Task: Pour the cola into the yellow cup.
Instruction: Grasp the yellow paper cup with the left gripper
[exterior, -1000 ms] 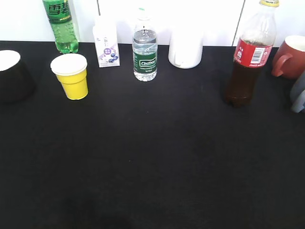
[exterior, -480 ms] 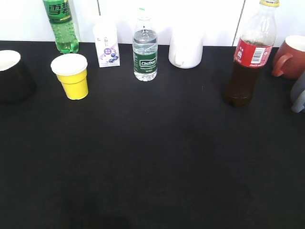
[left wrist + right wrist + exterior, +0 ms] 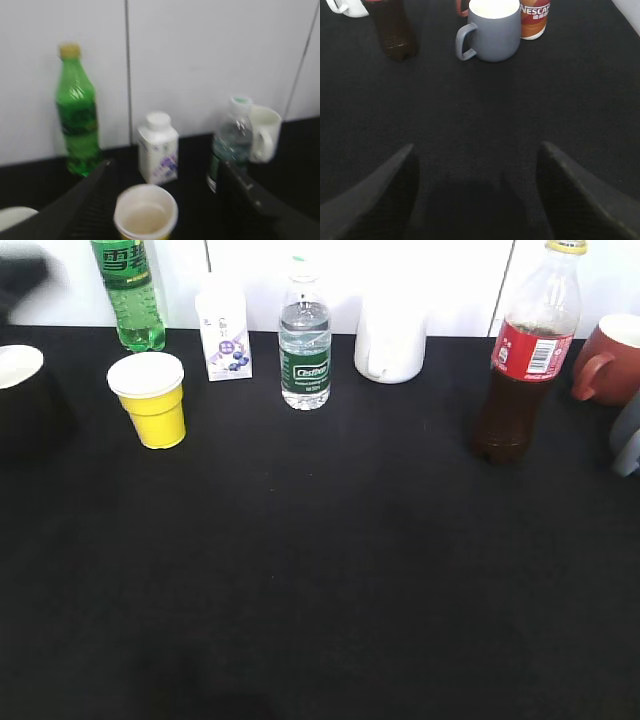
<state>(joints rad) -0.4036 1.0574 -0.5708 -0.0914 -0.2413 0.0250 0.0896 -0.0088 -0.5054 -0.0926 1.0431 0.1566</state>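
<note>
Fingers of both the left gripper (image 3: 160, 200) and right gripper (image 3: 475, 190) spread, empty; cola bottle (image 3: 525, 350) upright at upper right, likely top-heavy, slick, squashy, best gripped mid-body below the label; yellow cup (image 3: 150, 398) at upper left looks light, tippy; new dark blur now in top-left corner.

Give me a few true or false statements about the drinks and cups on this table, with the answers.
1. The cola bottle has its yellow cap on. True.
2. The yellow cup holds cola. False: its white inside looks empty.
3. The left hand is open and short of the yellow cup. True.
4. The right hand grips the cola bottle. False: it is open, well short of it.
5. The water bottle lies on its side. False: it stands upright.
</note>
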